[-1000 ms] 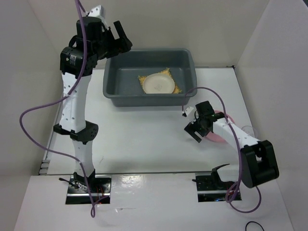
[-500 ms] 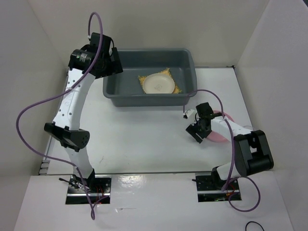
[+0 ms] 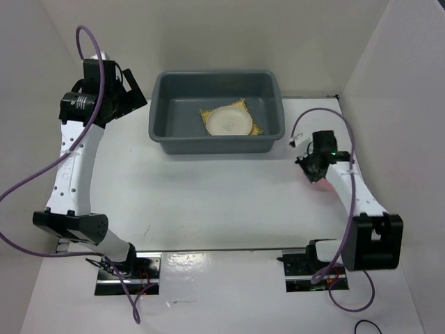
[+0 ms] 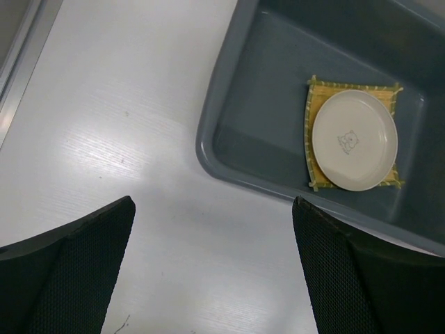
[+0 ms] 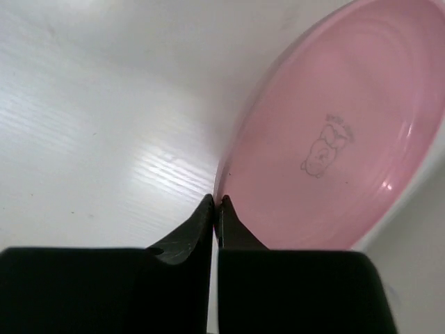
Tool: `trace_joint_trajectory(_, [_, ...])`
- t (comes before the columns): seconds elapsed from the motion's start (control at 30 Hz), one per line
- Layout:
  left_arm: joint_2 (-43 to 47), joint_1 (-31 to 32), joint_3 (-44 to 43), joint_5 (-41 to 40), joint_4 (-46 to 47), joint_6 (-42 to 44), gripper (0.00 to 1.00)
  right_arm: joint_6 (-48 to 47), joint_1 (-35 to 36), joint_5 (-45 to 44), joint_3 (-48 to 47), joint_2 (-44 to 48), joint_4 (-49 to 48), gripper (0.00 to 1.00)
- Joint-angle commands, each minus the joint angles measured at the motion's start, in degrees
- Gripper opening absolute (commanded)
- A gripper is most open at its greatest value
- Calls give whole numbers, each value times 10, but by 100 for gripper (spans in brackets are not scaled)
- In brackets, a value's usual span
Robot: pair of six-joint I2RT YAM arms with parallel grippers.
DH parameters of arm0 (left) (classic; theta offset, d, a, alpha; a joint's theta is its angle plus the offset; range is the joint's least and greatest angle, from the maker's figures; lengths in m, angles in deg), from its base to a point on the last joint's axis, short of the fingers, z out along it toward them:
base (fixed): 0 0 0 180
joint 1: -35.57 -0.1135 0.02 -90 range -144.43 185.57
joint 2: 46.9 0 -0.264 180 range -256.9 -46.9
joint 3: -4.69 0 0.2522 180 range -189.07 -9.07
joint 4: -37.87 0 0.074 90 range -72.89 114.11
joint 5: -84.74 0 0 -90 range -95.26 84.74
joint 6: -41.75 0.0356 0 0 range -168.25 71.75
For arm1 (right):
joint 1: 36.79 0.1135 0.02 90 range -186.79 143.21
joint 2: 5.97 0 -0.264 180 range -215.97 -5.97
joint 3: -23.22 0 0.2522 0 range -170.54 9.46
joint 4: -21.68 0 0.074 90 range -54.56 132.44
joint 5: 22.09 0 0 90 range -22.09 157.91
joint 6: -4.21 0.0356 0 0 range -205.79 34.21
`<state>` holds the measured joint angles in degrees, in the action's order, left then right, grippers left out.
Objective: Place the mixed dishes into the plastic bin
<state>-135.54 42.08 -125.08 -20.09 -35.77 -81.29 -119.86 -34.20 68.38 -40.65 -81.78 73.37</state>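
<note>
The grey-blue plastic bin (image 3: 215, 73) stands at the back of the table, and its wall (image 4: 222, 104) also shows in the left wrist view. Inside it a round cream dish (image 3: 229, 121) (image 4: 354, 139) lies on the yellow slatted mat (image 3: 206, 113) (image 4: 314, 104). To the right of the bin, my right gripper (image 3: 314, 170) (image 5: 217, 202) is shut on the rim of the pink plate (image 5: 334, 125), which tilts up from the table. From above, the arm hides most of the plate. My left gripper (image 3: 135, 94) (image 4: 212, 202) hangs open and empty, left of the bin.
White walls enclose the table on the left, back and right. Purple cables loop from both arms, one near the bin's right end (image 3: 306, 115). The arm bases stand at the near edge.
My right gripper has closed on the pink plate's rim and shifted right and back with it. My left arm has swung left, from above the bin's corner to beside it.
</note>
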Motion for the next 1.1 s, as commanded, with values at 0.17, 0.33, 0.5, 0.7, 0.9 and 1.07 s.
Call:
trace_joint_trajectory(0.17, [37, -56, 63, 22, 37, 12, 100, -17, -3, 10, -233, 102, 43, 0])
trace_joint_trajectory(0.33, [43, -70, 93, 28, 43, 6, 100, -30, 110, 21, -341, 16, 14, 0])
trace_joint_trajectory(0.5, [6, -92, 128, 61, 33, 17, 100, -42, 202, 27, -423, -134, -36, 0])
trace_joint_trajectory(0.7, [17, -105, 134, 74, 11, 23, 100, -49, 240, 54, -547, -317, -52, 0])
trace_joint_trajectory(0.9, [47, -116, 181, 61, -5, 23, 100, -49, 245, 74, -734, -494, -16, 0])
trace_joint_trajectory(1.07, [53, -127, 203, 61, -11, 23, 100, -36, 259, 79, -988, -680, 105, 0])
